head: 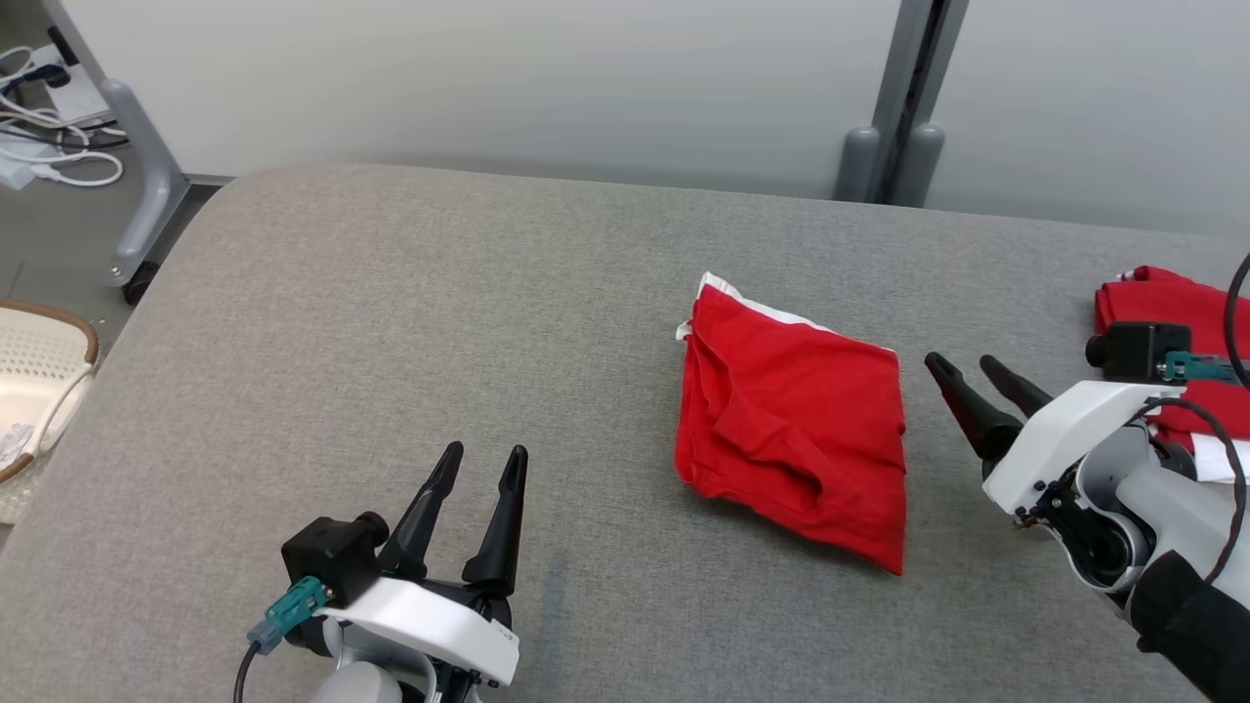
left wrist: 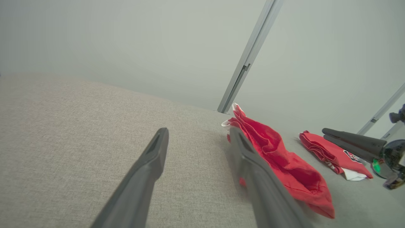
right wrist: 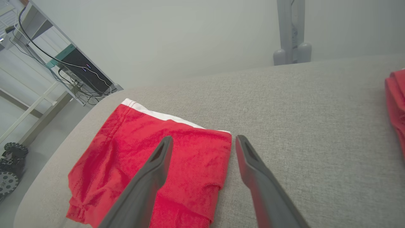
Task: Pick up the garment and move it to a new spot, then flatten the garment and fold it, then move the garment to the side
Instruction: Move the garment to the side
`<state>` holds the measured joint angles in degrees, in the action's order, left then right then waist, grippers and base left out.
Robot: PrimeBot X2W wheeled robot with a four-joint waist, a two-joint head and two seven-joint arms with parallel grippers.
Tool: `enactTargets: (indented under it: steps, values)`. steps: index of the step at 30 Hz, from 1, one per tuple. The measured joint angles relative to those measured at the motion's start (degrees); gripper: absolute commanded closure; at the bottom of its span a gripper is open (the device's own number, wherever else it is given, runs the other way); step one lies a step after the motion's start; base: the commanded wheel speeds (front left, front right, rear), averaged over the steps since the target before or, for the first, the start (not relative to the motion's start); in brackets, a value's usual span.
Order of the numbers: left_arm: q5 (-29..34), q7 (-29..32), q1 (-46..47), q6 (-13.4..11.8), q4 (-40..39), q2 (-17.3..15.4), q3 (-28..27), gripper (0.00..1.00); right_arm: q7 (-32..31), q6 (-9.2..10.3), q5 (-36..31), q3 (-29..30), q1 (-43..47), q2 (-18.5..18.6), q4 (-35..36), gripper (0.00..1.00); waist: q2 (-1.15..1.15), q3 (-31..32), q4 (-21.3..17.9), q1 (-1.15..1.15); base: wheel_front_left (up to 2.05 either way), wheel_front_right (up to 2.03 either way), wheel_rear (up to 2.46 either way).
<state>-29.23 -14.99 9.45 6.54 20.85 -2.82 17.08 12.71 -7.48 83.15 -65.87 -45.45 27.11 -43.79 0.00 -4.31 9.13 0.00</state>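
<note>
Lying folded on table (head: 391, 322): garment (head: 796, 444); left hand (head: 486, 449), right hand (head: 959, 360) spread.

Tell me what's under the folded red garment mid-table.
The red garment lies on the grey fabric table, which shows all round its edges. The patch beneath it and its lower layers are covered, so anything there cannot be seen.

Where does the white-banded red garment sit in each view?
Head view: red garment right of centre, just left of the right gripper.
Left wrist view: right of centre, partly hidden by a finger.
Right wrist view: lower left, partly hidden by a finger.
Shared landmark: the grey post behind the table.
</note>
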Motion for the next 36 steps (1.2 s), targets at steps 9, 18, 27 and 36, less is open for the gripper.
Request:
enactTargets:
  steps: [9,18,27,36]
  values:
    - [0.23,0.00,-0.01,0.01,0.16,-0.02,0.00,0.00,-13.80,0.00,7.68,0.11,1.19,-1.97,-1.29,0.00,0.00,-0.61,1.73,0.00,0.00,0.00,0.00]
    - [0.40,0.00,0.30,0.03,0.44,0.00,0.49,0.00,-28.70,0.00,13.11,0.02,0.02,-4.17,-8.46,0.00,0.00,-1.73,3.31,0.00,0.00,0.00,0.00]
    - [0.30,0.00,0.76,0.22,0.81,0.01,1.10,0.00,-35.15,-0.01,17.03,2.49,-1.79,-7.03,-13.03,0.00,0.00,-2.92,4.99,0.00,0.00,0.00,0.00]
    - [-0.04,0.00,1.32,0.19,1.25,0.00,0.98,0.00,-33.28,0.00,15.59,3.65,-2.20,-7.35,-12.04,1.00,0.00,-2.96,5.84,0.00,0.00,0.00,0.00]
